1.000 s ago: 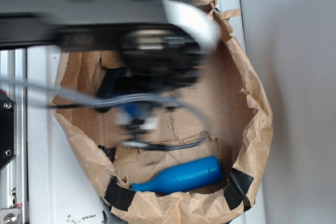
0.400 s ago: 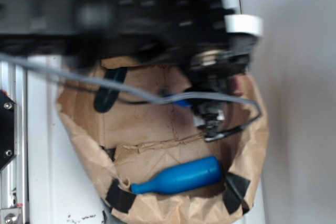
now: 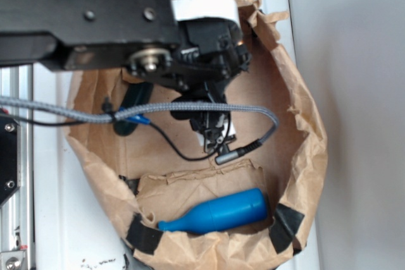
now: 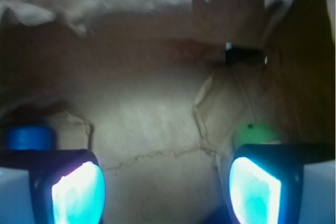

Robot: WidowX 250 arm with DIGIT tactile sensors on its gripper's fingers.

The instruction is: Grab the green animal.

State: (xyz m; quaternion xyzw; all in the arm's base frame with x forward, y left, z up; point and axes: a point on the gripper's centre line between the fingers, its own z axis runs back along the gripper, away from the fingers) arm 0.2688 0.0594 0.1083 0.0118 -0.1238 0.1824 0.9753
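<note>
Black bolted arm point(image 3: 88, 17), white collar, grey braided cable point(image 3: 190, 109), claw point(image 4: 167, 184) with glowing cyan pads point(image 4: 79, 195)

The green animal point(image 4: 254, 134) shows only as a small rounded light-green top in the wrist view, low at the right on brown paper, mostly hidden.

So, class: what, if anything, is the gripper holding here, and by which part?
Nothing: the gripper is open with bare paper between its fingers; the green animal sits beyond one finger.
</note>
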